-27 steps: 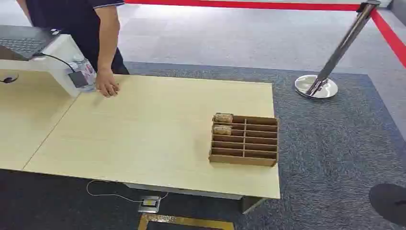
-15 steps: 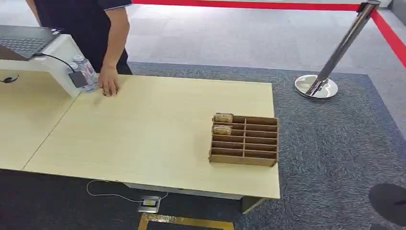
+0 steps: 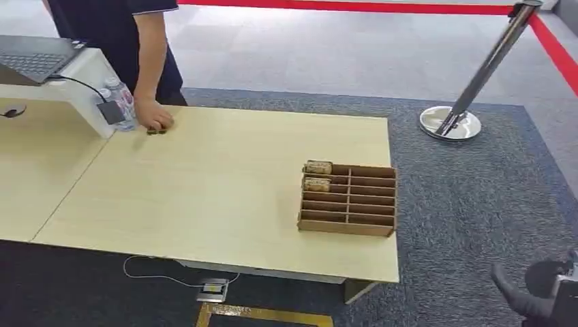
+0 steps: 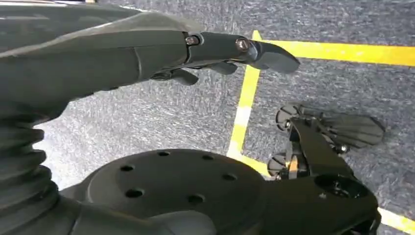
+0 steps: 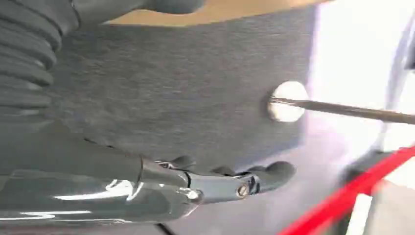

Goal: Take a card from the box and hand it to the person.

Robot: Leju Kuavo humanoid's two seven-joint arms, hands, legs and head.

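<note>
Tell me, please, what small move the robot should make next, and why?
Probably raise the right hand toward the box near the table's right end. That hand is low beside the table, holding nothing, and the cards sit in the box's far left slots.

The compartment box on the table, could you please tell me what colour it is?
The box is brown cardboard, with lighter tan edges; the head view shows it best.

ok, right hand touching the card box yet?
Apart. Head view: the right hand is low at the corner, over carpet, with bare table edge and floor between it and the box.
</note>
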